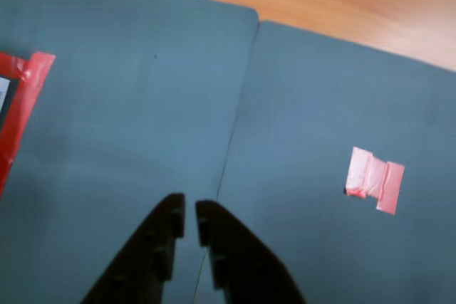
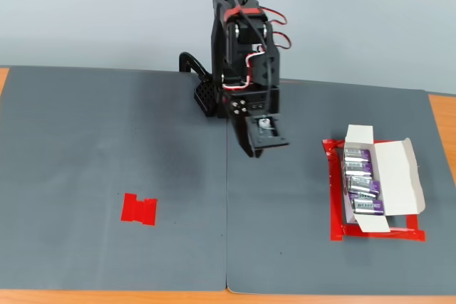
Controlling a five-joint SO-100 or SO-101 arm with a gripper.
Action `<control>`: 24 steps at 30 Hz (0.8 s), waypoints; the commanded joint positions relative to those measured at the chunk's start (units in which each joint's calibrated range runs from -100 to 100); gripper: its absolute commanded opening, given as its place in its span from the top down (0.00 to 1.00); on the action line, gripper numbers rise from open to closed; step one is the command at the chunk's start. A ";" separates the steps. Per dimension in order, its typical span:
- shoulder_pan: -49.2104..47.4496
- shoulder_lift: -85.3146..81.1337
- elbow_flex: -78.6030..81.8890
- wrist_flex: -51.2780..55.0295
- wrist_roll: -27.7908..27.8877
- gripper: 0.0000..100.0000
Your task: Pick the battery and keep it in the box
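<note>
Battery [image 2: 359,169]: five purple cells lie in a row inside the box [image 2: 399,176], right of centre in the fixed view; none lies loose on the grey mat [image 2: 107,140], and the red tape patch [image 2: 139,209] at lower left is bare. Gripper [image 1: 190,218]: empty, jaws nearly together over the mat seam at the bottom of the wrist view; risk, as judged, is a descent onto nothing. Obscured: the box falls mostly outside the wrist view, only a white sliver and its red tape outline [image 1: 21,108] showing at left; cell lettering is illegible.
</note>
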 commanded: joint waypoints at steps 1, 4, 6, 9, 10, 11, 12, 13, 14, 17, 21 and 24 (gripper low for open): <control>2.60 -7.40 7.56 -4.02 0.25 0.98; 3.95 -13.17 15.61 -8.44 0.04 0.98; 4.10 -16.90 20.49 -10.27 0.04 0.98; 4.02 -21.99 26.01 -10.87 0.04 0.98; 4.02 -23.43 27.55 -10.87 -0.01 0.98; 3.95 -24.78 29.00 -10.87 -0.06 0.98; 4.10 -25.97 30.35 -10.87 -0.06 0.98; 4.10 -26.99 31.71 -10.87 -0.06 0.98; 4.17 -27.92 33.25 -10.87 -0.06 0.98; 4.17 -30.38 37.50 -10.87 -0.06 0.98; 3.87 -34.62 43.02 -10.87 -0.12 0.98; 3.80 -39.88 47.36 -10.87 -0.12 0.98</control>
